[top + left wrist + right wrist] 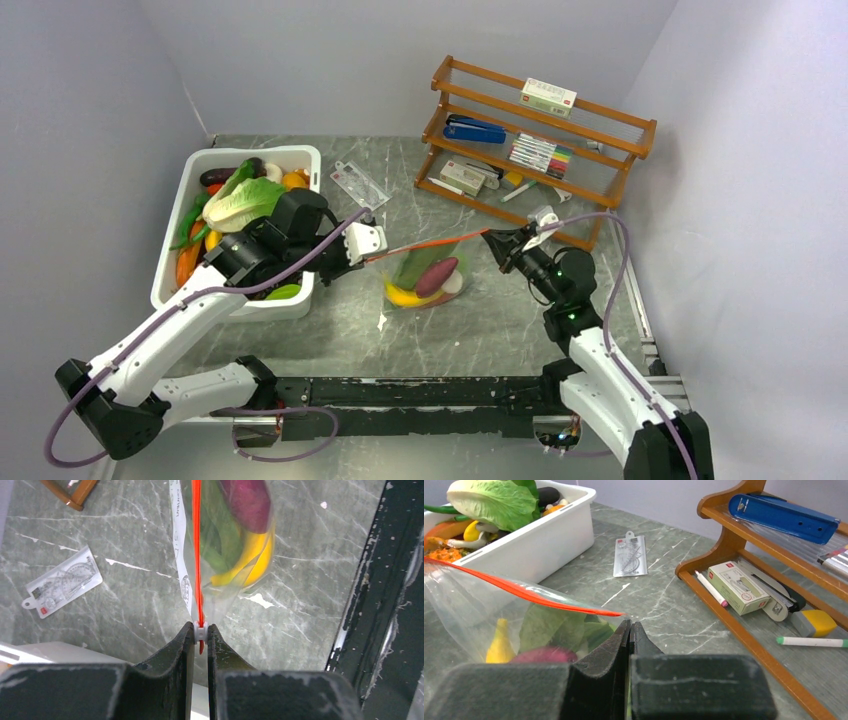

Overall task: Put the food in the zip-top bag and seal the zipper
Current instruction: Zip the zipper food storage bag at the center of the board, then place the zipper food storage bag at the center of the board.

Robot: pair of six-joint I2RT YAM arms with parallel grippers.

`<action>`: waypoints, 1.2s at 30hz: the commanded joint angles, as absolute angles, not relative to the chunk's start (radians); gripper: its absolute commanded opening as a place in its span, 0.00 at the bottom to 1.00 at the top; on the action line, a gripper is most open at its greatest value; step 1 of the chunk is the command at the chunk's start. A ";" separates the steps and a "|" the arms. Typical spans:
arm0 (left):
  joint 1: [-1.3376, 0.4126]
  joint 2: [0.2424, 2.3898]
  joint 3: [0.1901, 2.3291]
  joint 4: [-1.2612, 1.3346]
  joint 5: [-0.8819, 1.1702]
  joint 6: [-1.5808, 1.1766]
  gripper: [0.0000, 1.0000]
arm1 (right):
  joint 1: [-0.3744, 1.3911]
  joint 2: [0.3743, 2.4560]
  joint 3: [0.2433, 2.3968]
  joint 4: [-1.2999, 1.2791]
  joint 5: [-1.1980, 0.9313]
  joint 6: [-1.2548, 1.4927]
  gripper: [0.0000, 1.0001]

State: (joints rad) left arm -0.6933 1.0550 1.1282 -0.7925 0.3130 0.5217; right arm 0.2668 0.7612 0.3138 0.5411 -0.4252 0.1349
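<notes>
The zip-top bag (425, 278) is held stretched mid-table, right of the white bin (255, 151) | left gripper (200, 632) clamped on the zipper (198, 555) slider, right gripper (630, 626) pinched on the bag's right corner | film judged limp, slippery, weighted by the food (432, 276); grip is best taken along the stiff zipper.

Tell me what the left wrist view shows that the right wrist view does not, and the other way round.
Only the left wrist view: the left gripper shut on the white slider of the zipper, and a black rail at the table's edge. Only the right wrist view: the right gripper pinching a corner of the zip-top bag, a blue stapler and a lettuce leaf. Both: the bag with a yellow banana and a purple piece inside, and the clear ruler packet.
</notes>
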 commanded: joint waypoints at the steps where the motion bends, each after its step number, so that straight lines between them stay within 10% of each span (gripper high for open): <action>1: -0.676 1.086 1.177 -0.735 0.240 0.567 0.07 | 0.244 0.825 0.362 0.658 -0.408 0.117 0.00; 13: -0.648 1.327 1.539 -0.666 0.205 0.720 0.07 | 0.214 1.068 0.629 0.686 -0.423 0.060 0.00; 22: -0.670 1.143 1.009 -0.547 0.471 0.666 0.07 | 0.215 0.871 0.254 0.725 -0.350 0.229 0.00; 36: -0.717 1.107 0.951 -0.645 0.666 0.674 0.16 | 0.216 0.546 0.336 0.113 -0.164 0.252 0.18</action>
